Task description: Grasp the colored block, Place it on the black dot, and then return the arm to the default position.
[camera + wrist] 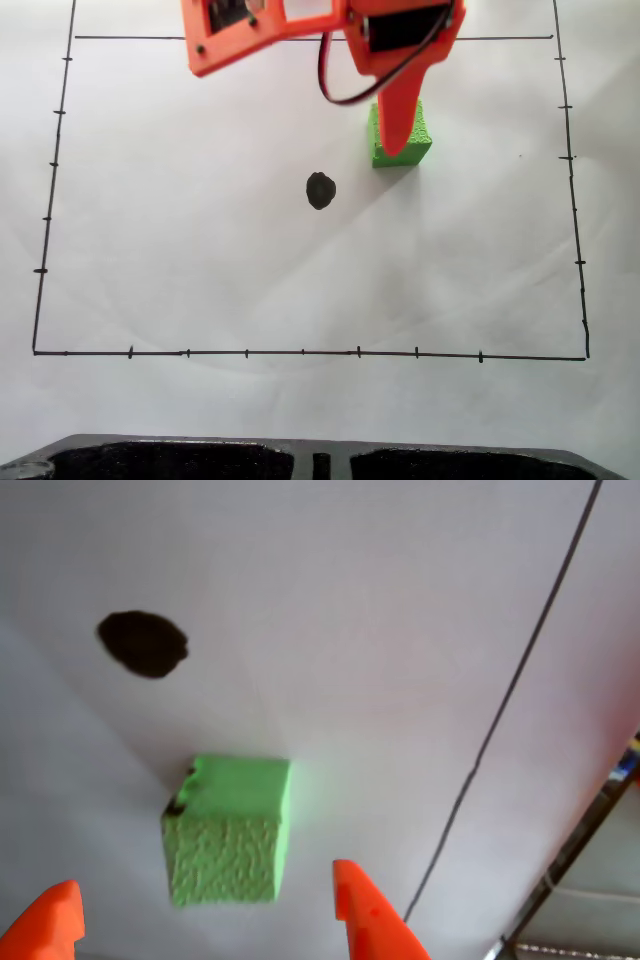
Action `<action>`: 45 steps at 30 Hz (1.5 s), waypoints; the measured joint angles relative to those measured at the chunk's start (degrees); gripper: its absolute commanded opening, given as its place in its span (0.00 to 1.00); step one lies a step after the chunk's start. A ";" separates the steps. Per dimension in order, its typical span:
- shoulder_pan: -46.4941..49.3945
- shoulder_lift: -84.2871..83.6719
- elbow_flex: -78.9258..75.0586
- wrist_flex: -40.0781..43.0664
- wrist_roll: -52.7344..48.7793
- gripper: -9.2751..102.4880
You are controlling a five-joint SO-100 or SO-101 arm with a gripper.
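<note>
The colored block (422,136) is a small green cube on white paper, right of and slightly above the black dot (320,190) in the fixed view. The orange arm (270,30) reaches in from the top, and its pointed finger (400,110) hangs over the cube, covering part of it. In the wrist view the gripper (205,878) is open. Its two orange fingertips (365,910) stand left and right of the green block (230,830), apart from it. The black dot (143,643) lies beyond the cube, up and to the left.
A hand-drawn black border with ticks (300,352) frames the paper. A dark moulded part (180,460) runs along the bottom edge of the fixed view. In the wrist view the border line (510,690) runs diagonally at right, with the paper's edge (570,850) beyond it.
</note>
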 measured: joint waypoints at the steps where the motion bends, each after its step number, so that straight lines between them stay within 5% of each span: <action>1: -0.35 -0.70 0.00 -0.53 -0.09 0.38; 31: -3.08 -15.12 -2.02 -8.88 -2.64 0.40; 45: -3.69 -16.00 -2.81 -9.49 -2.72 0.25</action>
